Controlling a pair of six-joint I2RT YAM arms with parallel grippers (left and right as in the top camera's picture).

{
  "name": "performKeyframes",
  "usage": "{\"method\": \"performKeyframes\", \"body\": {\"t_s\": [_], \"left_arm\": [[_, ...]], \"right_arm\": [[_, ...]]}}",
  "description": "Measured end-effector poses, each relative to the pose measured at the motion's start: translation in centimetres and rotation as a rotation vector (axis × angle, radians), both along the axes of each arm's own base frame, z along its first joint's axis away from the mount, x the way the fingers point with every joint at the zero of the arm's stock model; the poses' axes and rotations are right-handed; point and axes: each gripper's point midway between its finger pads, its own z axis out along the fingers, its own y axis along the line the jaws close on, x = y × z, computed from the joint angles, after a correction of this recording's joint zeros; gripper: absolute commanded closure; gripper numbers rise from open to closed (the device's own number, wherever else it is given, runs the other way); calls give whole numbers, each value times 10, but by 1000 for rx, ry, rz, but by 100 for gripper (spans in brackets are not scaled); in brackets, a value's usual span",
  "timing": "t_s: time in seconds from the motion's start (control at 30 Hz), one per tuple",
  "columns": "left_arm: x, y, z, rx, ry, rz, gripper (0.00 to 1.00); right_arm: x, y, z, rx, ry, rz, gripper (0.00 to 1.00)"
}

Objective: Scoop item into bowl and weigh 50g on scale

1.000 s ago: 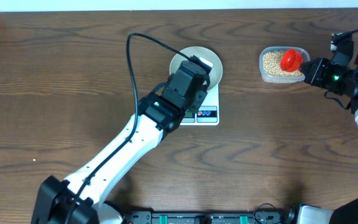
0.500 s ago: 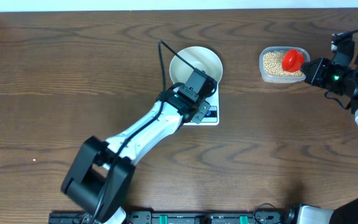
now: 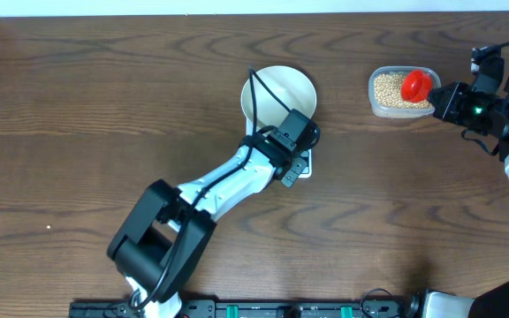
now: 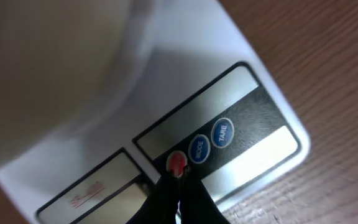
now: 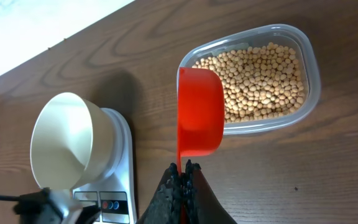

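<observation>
Setup, I reckon: left gripper (image 4: 178,180), tips together, pokes the round red button (image 4: 176,162) on the white rectangular scale (image 4: 216,43) (round white bowl (image 4: 55,62) aboard); next, right gripper (image 5: 184,172) clamping a red plastic scoop (image 5: 199,118) digs tan beans (image 5: 260,74).

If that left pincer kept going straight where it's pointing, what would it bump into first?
Most likely the red button on the scale, just ahead of the left pincer; whether they touch is unclear.

Bowl (image 3: 277,91) on scale (image 3: 305,169); left tool (image 3: 292,152) over scale.
</observation>
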Motion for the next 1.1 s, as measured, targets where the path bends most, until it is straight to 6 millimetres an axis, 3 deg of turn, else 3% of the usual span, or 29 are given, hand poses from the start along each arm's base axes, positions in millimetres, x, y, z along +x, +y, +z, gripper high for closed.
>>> {"method": "performKeyframes", "body": {"t_s": [0.13, 1.1], "left_arm": [[0, 0, -9, 10, 11, 0, 93], [12, 0, -4, 5, -39, -7, 93]], "right_arm": [[-1, 0, -1, 1, 5, 1, 99], [-3, 1, -3, -7, 13, 13, 99]]}}
